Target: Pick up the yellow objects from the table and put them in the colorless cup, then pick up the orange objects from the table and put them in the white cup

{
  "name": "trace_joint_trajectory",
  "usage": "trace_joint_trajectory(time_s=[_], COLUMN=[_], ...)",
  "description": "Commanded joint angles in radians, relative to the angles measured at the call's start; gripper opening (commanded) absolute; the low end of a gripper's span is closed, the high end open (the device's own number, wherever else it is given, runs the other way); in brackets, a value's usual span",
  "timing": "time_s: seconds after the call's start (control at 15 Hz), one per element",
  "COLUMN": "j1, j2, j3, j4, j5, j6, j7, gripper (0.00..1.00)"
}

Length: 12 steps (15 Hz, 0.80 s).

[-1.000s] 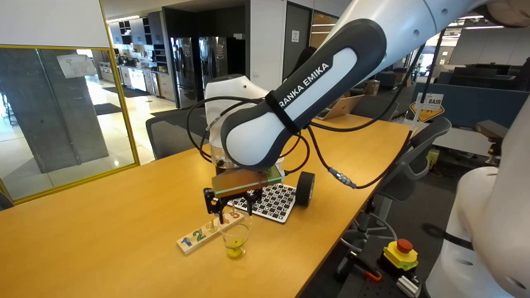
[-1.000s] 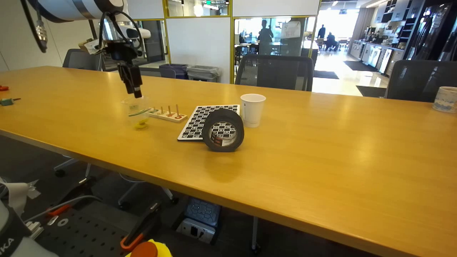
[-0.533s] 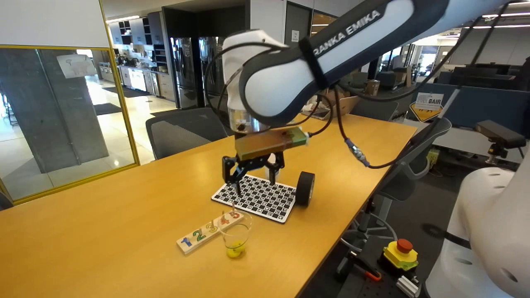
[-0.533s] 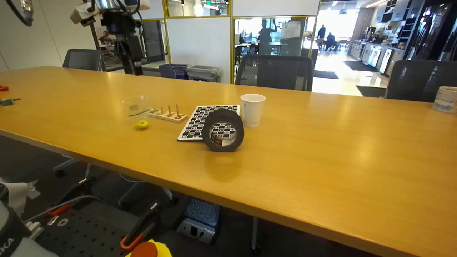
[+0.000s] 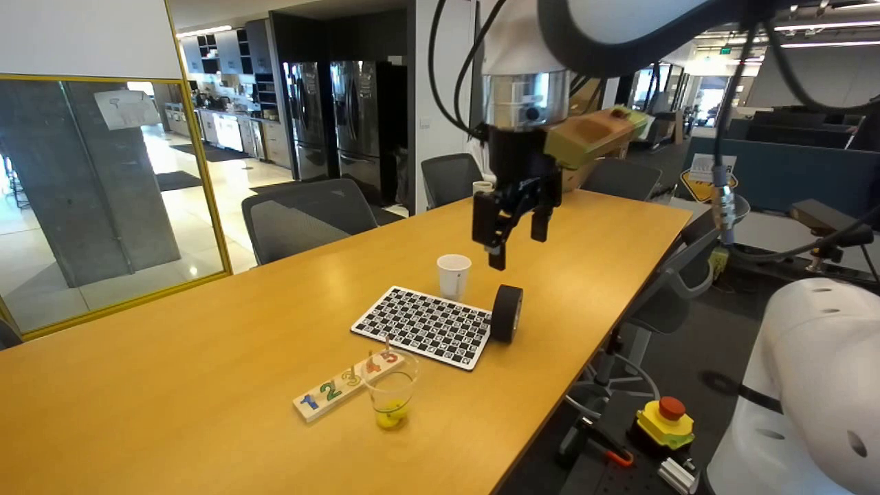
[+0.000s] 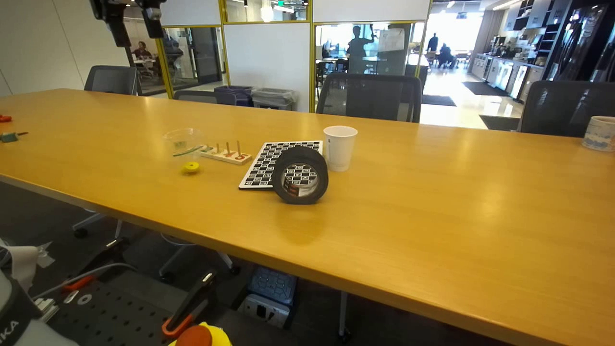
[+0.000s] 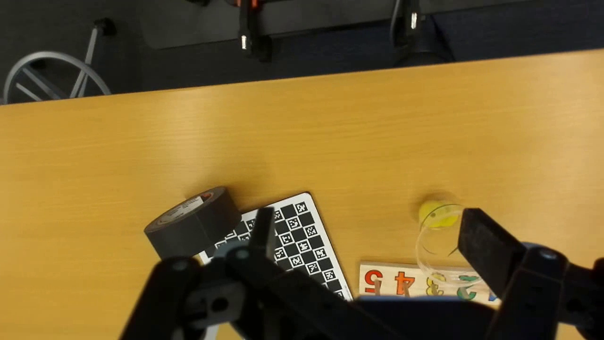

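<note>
The short colorless cup (image 5: 390, 382) stands on the table (image 5: 206, 412), with the yellow objects (image 5: 391, 414) at its bottom. In an exterior view the cup (image 6: 182, 138) is faint around the yellow pieces (image 6: 190, 167). The cup (image 7: 421, 255) and yellow (image 7: 436, 214) also show in the wrist view, by the right finger. The white cup (image 5: 453, 276) stands upright behind the checkered board; its inside is hidden. No orange objects show on the table; they are hidden or out of view. My gripper (image 5: 518, 247) is open and empty, high above the table. Its fingers (image 7: 368, 219) are wide apart.
A numbered wooden peg board (image 5: 349, 385) lies beside the colorless cup. A checkered board (image 5: 426, 326) lies between it and the white cup. A black tape roll (image 6: 300, 175) stands on edge. A red item (image 6: 5, 118) and green item (image 6: 9, 137) lie far off.
My gripper has risen from over the colorless cup and swung away, above the tape roll side in an exterior view. It has also turned. The yellow pieces lie flatter in the cup.
</note>
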State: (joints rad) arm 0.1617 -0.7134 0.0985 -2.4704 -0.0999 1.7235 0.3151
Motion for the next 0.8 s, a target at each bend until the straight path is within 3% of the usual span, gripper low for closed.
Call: trace_joint_trajectory(time_s=[0.0, 0.33, 0.73], j1=[-0.013, -0.025, -0.035], j2=[-0.230, -0.374, -0.442], j3=[-0.024, -0.073, -0.090], j4=[-0.090, -0.157, -0.198], j5=[0.006, 0.051, 0.085], j6=[-0.043, -0.081, -0.134], j7=[-0.168, -0.249, -0.289], gripper=[1.00, 1.00, 1.00])
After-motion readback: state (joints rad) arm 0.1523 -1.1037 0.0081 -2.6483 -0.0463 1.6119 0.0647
